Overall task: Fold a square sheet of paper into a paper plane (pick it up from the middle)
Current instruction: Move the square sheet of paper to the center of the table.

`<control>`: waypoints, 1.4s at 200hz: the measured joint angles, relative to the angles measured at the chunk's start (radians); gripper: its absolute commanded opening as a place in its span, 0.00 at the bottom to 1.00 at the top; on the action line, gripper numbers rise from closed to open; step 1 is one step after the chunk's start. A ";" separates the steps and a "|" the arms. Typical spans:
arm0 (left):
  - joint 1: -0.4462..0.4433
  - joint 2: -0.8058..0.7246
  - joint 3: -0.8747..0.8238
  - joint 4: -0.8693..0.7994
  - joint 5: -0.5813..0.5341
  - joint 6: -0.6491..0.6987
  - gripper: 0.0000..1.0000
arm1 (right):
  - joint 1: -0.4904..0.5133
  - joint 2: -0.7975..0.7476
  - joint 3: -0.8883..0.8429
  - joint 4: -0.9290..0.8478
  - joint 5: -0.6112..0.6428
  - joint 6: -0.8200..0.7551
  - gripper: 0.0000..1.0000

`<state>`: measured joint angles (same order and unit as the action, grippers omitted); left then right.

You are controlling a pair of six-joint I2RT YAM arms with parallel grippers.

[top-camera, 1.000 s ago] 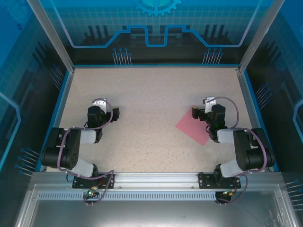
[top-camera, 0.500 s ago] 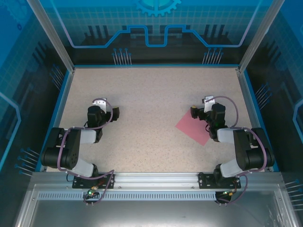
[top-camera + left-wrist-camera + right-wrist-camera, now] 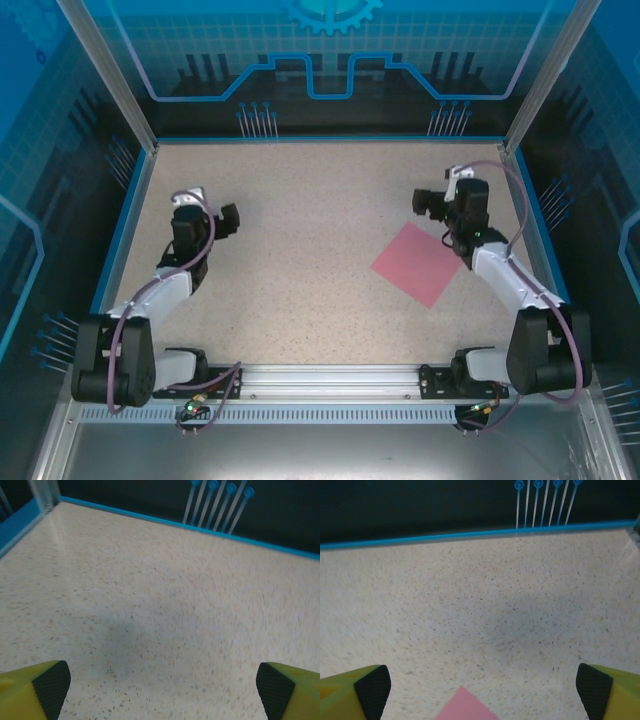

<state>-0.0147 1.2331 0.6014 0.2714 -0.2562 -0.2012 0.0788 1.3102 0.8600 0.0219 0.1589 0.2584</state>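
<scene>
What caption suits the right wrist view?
Open right end effector over a speckled table, one corner of the pink square sheet of paper peeking in below.

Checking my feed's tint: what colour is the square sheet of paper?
The sheet is plain pink-red; clearest in the top external view.

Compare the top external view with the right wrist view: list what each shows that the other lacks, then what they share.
Top external: the whole square sheet of paper lying flat, plus the left gripper and right gripper, both open and holding nothing. Right wrist: the black pads of its fingers up close, spread wide. Shared: the sheet, the speckled table and its blue rim.
</scene>
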 measured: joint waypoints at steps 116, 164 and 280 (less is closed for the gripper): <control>-0.009 0.029 0.294 -0.611 0.158 -0.219 0.99 | 0.235 0.399 0.216 -0.454 -0.167 0.473 0.99; -0.009 0.032 0.294 -0.619 0.204 -0.219 0.99 | 0.235 0.432 0.231 -0.470 -0.164 0.513 0.99; -0.009 0.064 0.294 -0.619 0.258 -0.220 0.99 | 0.421 0.583 0.351 -0.493 -0.167 0.484 0.99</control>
<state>-0.0238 1.2972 0.8955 -0.3477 0.0017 -0.4210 0.4999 1.8935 1.2106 -0.4713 -0.0086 0.7429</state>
